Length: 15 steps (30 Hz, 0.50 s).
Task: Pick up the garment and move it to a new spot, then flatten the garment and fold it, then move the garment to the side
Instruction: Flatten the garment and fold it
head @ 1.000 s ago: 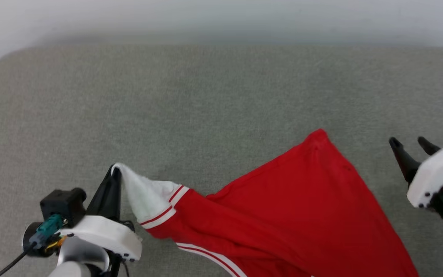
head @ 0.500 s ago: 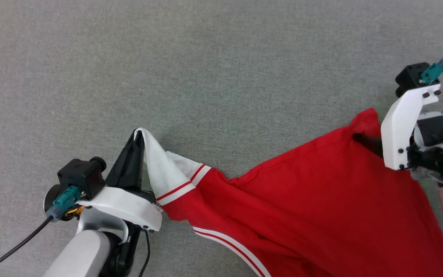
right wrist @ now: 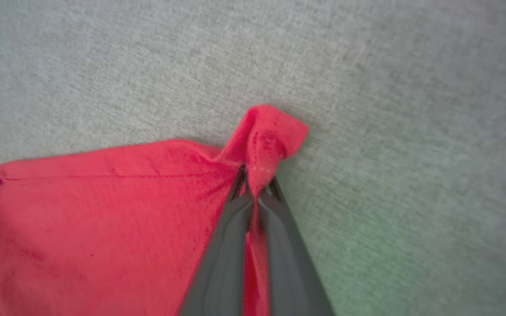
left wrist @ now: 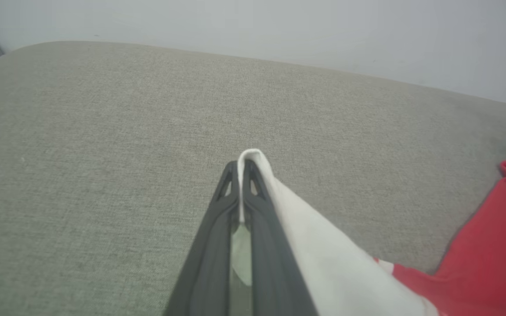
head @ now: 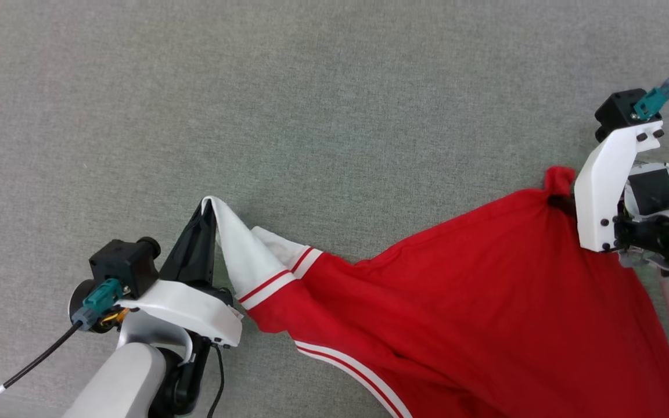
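The garment [head: 474,302] lies stretched across the grey fabric surface [head: 334,104], low and to the right in the head view. The left pincer [left wrist: 240,166] is pressed together on the folded edge of the white sleeve [head: 241,249]. The right pincer [right wrist: 256,182] pinches a bunched red corner [right wrist: 270,131] at the garment's opposite end

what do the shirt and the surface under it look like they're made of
Shirt: soft matte knit, probably cotton or polyester jersey; it bunches and drapes where the left gripper and right gripper pinch it. Surface: grey woven upholstery cloth, matte, with fine weave grain; its rounded edge hints at padding.
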{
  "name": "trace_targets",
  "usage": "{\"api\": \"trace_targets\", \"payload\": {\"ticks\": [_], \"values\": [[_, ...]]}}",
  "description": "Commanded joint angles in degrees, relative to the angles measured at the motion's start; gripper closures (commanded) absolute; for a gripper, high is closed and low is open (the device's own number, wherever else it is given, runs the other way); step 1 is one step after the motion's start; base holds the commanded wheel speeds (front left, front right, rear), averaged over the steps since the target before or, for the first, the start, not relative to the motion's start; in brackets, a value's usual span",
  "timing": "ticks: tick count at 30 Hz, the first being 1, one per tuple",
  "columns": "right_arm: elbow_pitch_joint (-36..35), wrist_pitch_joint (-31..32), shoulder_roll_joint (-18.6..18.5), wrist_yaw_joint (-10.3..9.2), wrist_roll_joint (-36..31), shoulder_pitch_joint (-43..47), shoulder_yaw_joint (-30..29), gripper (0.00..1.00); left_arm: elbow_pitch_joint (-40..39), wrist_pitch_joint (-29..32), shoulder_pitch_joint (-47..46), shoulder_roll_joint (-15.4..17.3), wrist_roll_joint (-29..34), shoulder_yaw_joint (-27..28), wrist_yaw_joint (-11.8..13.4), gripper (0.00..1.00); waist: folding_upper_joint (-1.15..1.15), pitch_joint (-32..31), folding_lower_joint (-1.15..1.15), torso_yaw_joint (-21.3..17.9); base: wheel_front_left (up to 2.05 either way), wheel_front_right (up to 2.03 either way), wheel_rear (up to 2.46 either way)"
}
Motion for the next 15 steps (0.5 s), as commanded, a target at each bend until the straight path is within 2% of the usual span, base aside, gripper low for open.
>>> {"api": "trace_targets", "payload": {"ticks": [1,7,15], "values": [[1.3,-1.2,1.1,-0.02,0.7,2.4,0.3,1.00,0.5,-0.3,-0.7,0.4,-0.3,0.3,-0.2,1.00,0.00,-1.8,0.00,-0.4,0.00,0.00,0.00],[1.0,-9.0,0.6,-0.02,0.5,3.4,-1.4,1.00,3.0,0.0,-1.1,2.1,-1.3,1.8,-0.9,1.00,0.00,-8.3,0.00,-2.3,0.00,0.00,0.00],[4.3,-18.0,1.0,-0.02,-1.2,3.7,-2.3,1.00,9.6,2.1,-9.0,3.4,-3.7,4.5,-3.1,1.00,0.00,-17.1,0.00,-4.6,0.00,0.00,0.00]]}}
